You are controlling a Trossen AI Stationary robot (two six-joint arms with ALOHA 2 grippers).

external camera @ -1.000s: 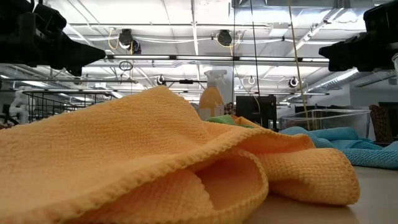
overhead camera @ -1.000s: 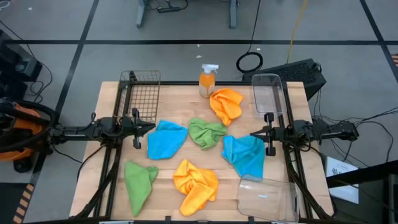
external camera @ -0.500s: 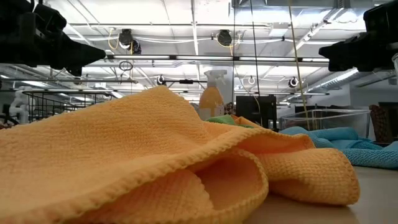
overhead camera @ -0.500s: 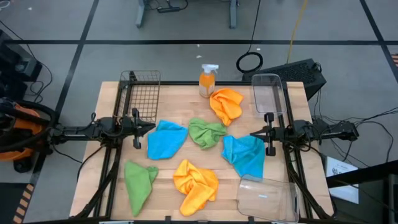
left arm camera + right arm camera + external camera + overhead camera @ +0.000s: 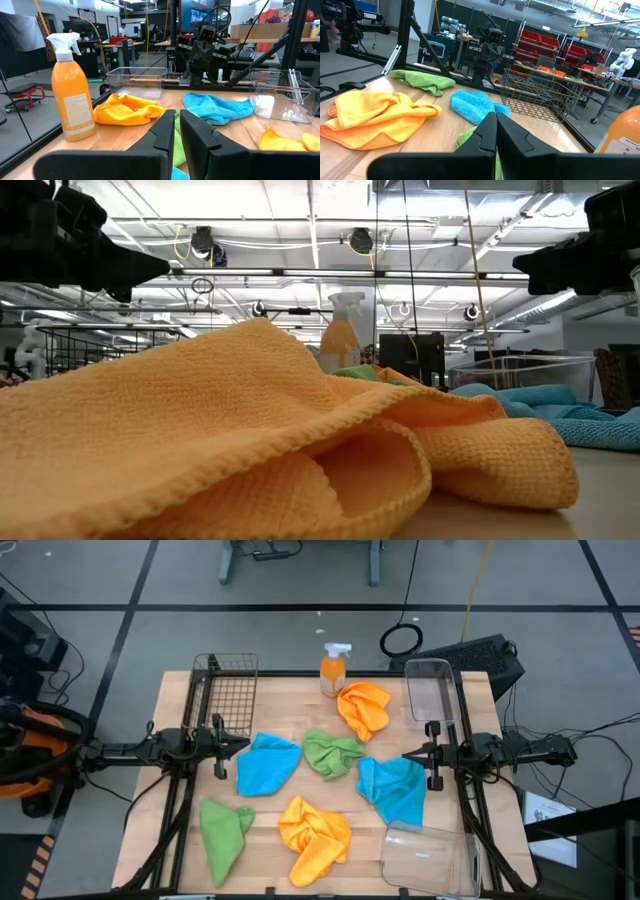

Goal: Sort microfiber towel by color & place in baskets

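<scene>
Nothing sorted: six towels [image 5: 269,762] loose on tabletop [image 5: 180,830], three baskets [image 5: 228,688] empty. Left end effector [image 5: 244,744] and right end effector [image 5: 408,755] clenched, holding nothing.

In the low view, a near orange towel [image 5: 250,440] is filling the foreground and hiding most of the surface; the spray bottle [image 5: 341,338] is showing only its top.

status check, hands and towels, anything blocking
Left hand and right hand shut, empty, above table edges. Six towels loose on table, baskets empty. Spray bottle at back, not blocking.
</scene>
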